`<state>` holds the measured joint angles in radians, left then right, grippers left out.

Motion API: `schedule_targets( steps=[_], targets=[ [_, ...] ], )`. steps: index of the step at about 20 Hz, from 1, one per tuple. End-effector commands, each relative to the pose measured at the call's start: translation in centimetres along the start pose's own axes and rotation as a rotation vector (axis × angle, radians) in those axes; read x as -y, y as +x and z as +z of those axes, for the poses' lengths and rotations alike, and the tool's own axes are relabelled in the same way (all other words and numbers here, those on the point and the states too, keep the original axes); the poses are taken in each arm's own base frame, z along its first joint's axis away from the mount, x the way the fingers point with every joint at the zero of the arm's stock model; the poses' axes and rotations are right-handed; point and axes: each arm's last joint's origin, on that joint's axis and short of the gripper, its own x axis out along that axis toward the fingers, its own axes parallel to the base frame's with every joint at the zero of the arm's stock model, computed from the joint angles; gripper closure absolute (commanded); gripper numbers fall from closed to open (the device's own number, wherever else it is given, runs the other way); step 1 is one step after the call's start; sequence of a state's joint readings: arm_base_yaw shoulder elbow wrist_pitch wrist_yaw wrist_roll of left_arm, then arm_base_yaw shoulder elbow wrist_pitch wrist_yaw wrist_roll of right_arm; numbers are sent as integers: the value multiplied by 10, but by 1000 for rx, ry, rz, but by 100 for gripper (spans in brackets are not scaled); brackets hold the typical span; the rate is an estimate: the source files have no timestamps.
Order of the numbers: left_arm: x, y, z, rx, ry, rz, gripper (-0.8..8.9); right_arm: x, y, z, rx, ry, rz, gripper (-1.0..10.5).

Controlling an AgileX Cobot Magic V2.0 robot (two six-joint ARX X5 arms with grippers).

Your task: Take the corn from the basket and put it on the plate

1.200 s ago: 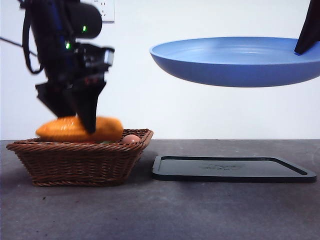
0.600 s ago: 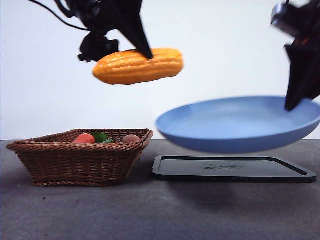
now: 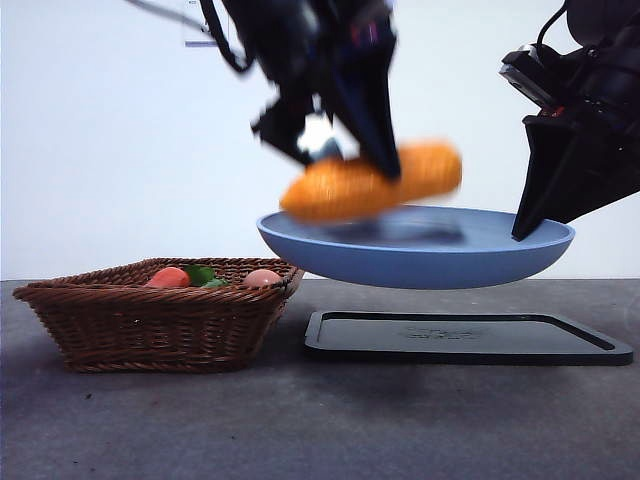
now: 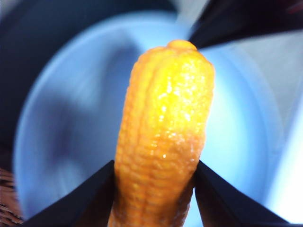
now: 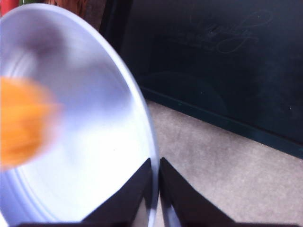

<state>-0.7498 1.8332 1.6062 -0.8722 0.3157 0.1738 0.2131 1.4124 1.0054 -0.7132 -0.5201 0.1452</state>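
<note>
Orange corn (image 3: 372,182), clamped in the left hand (image 4: 156,182), hangs mid-frame just over the blue plate (image 3: 415,248), which the right hand (image 5: 155,177) pinches by its rim, aloft, to catch it.

I am seeing a shiny, bumpy corn (image 4: 163,137) that looks like plastic. The blue plate (image 3: 415,255) is looking smooth and dull. The brown basket (image 3: 155,325) is looking woven and rough. The black tray (image 3: 465,337) is looking smooth.
</note>
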Motion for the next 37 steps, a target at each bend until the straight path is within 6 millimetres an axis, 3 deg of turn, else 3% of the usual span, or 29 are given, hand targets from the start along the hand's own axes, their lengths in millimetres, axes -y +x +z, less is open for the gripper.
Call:
schedule_targets(
  steps=[1,5,9,17,22,29,37],
  targets=[
    [1,19,3,-40,21,-14,651,-2,-1,6,14,3,10,944],
    [1,36,1,-80,17,-25,634,-2,-1,5,14,2,9,944],
    [1,36,2,-76,-1,-24,501,-1,-1,5,14,3,9,944],
    [4,25,1,-77,-31,-23,445,-1,-1,3,-9,16,2,944],
    [11,0,6,-36,-21,-16,445,-1,0,2,-21,30,-1,944],
    [22,-55,11,75,0,7,447,10,-5,7,12,80,-21,944],
    [34,-114,-2,178,0,35,448,54,0,51,36,184,-78,944]
  ],
)
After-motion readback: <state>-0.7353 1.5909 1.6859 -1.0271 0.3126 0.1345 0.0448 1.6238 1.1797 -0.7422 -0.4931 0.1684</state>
